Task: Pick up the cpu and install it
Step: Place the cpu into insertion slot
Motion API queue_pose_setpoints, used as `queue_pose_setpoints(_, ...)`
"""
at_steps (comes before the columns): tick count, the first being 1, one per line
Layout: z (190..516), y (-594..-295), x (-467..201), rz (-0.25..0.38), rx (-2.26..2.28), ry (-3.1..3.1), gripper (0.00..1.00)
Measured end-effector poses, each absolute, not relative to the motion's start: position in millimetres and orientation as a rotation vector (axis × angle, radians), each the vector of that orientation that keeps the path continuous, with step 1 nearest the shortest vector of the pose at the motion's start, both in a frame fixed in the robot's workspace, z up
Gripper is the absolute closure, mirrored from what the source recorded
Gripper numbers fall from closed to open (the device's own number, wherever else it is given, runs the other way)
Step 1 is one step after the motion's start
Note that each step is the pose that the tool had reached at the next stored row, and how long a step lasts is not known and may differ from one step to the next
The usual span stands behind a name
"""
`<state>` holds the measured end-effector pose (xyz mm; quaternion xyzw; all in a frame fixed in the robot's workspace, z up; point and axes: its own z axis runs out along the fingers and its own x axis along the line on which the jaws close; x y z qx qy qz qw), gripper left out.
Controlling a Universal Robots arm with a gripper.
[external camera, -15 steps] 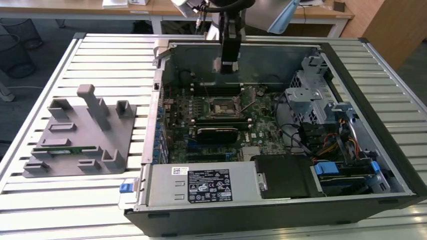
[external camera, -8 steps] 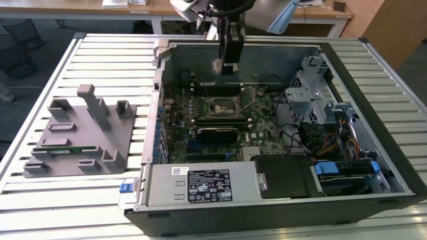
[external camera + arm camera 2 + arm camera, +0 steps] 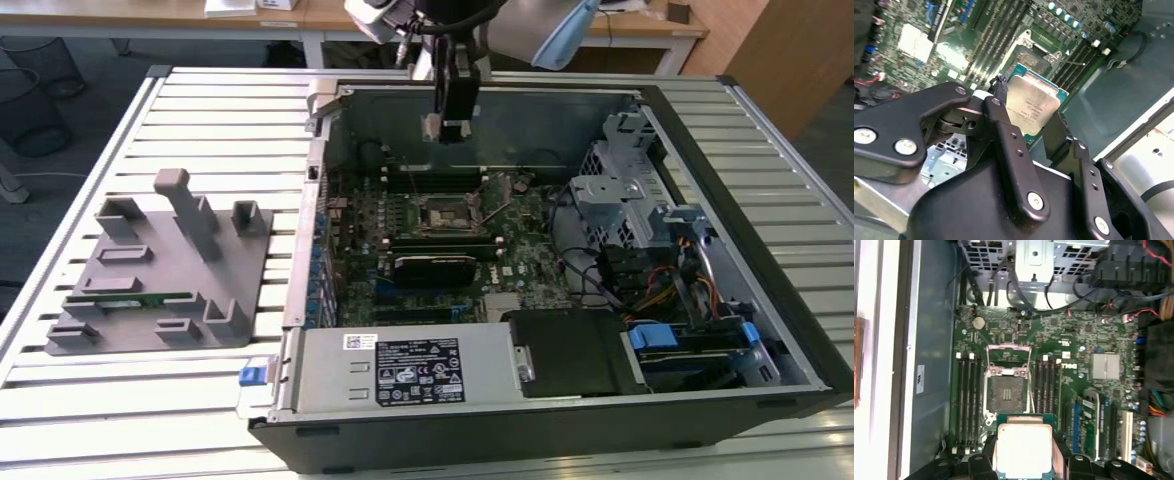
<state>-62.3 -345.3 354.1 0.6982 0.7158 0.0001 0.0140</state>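
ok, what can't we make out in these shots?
- cpu underside: faces away in both wrist views.
- cpu side edges: behind fingers of the tool, second wrist view.
- socket pins: too small, first wrist view.

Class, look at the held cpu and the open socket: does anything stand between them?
Nothing visible does. The claw grips the cpu above the motherboard, and the socket lies bare, its metal frame standing open.

The arm reaches straight down; its gripper (image 3: 447, 132) hangs vertical, both black fingers (image 3: 1004, 135) pressing the cpu (image 3: 1036, 102) between them.
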Motion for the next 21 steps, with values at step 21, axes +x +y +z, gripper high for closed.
queue_pose_setpoints(21, 322, -343, -52, 0.001, 2.161, 2.242, 0.47)
